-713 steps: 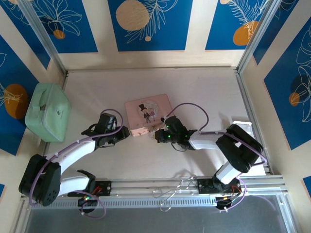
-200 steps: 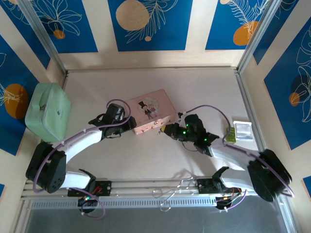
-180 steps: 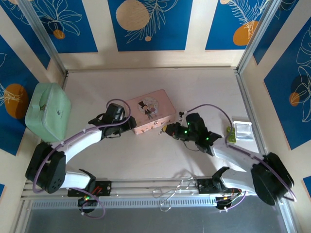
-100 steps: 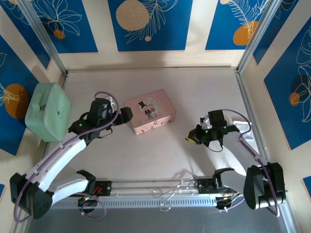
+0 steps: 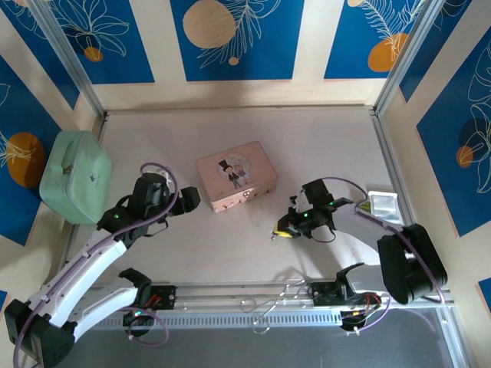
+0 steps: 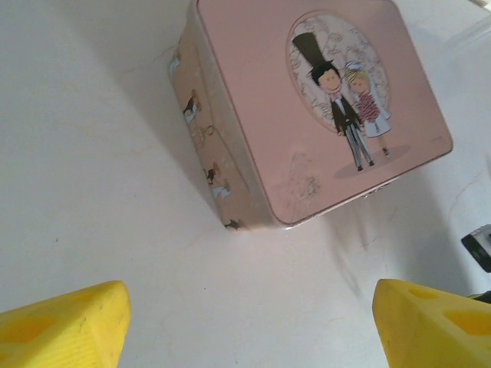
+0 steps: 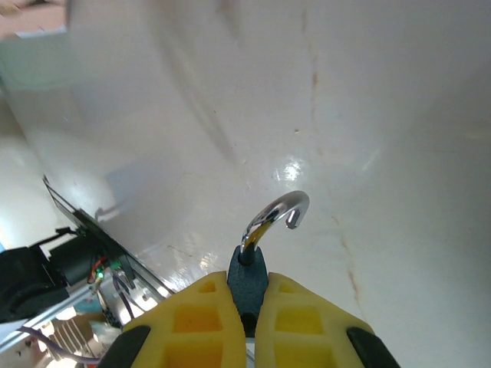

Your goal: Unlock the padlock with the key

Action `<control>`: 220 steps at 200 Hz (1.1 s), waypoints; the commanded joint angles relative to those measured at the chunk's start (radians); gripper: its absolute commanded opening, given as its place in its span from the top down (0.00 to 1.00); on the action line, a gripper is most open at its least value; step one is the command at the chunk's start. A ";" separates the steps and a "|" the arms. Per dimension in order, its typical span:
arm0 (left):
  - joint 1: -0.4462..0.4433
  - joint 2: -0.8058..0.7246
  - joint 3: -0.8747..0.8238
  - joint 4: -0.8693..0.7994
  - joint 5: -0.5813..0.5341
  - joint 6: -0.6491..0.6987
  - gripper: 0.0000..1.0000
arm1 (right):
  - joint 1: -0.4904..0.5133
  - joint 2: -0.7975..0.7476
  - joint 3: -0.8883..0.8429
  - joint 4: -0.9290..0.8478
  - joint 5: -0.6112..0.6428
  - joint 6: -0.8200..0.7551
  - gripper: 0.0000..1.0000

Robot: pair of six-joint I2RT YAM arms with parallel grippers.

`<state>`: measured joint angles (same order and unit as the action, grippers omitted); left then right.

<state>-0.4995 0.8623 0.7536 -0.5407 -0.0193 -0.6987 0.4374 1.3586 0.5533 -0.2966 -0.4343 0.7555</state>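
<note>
Right pincer (image 7: 248, 295): low over tabletop (image 7: 383, 115), clamped on padlock (image 7: 247, 270), shackle (image 7: 276, 213) swung open. Left pincer (image 6: 249, 326): spread wide, angled down beside box (image 6: 307, 100).

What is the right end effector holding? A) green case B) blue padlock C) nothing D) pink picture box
B: in the right wrist view the right end effector is shut on the padlock, pinching its blue body with the silver hook sticking out.
</note>
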 commanded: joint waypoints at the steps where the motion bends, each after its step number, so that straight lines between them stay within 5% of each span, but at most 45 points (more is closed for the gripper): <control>1: 0.009 -0.004 -0.005 0.007 -0.002 -0.019 0.18 | 0.056 0.085 0.017 0.140 -0.027 0.079 0.97; 27: 0.009 0.003 0.008 0.006 -0.008 -0.016 0.18 | 0.079 0.178 0.041 0.190 -0.015 0.101 0.91; 42: 0.009 0.006 0.016 -0.002 -0.012 -0.015 0.18 | 0.073 0.197 0.048 0.165 0.009 0.093 0.76; 61: 0.009 0.009 0.021 -0.005 -0.010 -0.015 0.19 | 0.056 0.149 0.039 0.125 0.049 0.089 0.58; 91: 0.010 0.015 0.045 -0.013 -0.028 -0.003 0.18 | 0.052 0.014 0.089 -0.054 0.154 0.043 0.48; 108: 0.013 0.021 0.086 -0.033 -0.053 0.018 0.17 | 0.057 -0.099 0.150 -0.206 0.288 0.019 0.36; 134: 0.021 0.030 0.169 -0.062 -0.161 0.083 0.12 | 0.092 -0.312 0.273 -0.403 0.558 -0.019 0.35; 162: 0.028 0.063 0.234 -0.040 -0.526 0.224 0.01 | 0.098 -0.519 0.346 -0.475 0.914 -0.033 0.28; 172: 0.032 0.076 0.193 0.061 -0.667 0.333 0.01 | 0.079 -0.585 0.311 -0.420 1.007 -0.043 0.19; 192: 0.082 0.138 0.078 0.315 -0.704 0.585 0.01 | 0.038 -0.722 0.144 -0.260 1.161 0.009 0.16; 201: 0.123 0.193 0.049 0.357 -0.692 0.606 0.01 | 0.021 -0.795 0.038 -0.123 1.182 -0.085 0.15; 206: 0.148 0.232 0.036 0.377 -0.673 0.620 0.01 | 0.011 -0.833 -0.019 -0.032 1.168 -0.171 0.00; 220: 0.204 0.328 -0.025 0.468 -0.658 0.633 0.01 | -0.017 -0.881 -0.119 0.141 1.151 -0.355 0.01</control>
<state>-0.3794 1.0481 0.8303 -0.2695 -0.6025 -0.2321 0.4541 0.5457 0.6044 -0.4297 0.5896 0.6571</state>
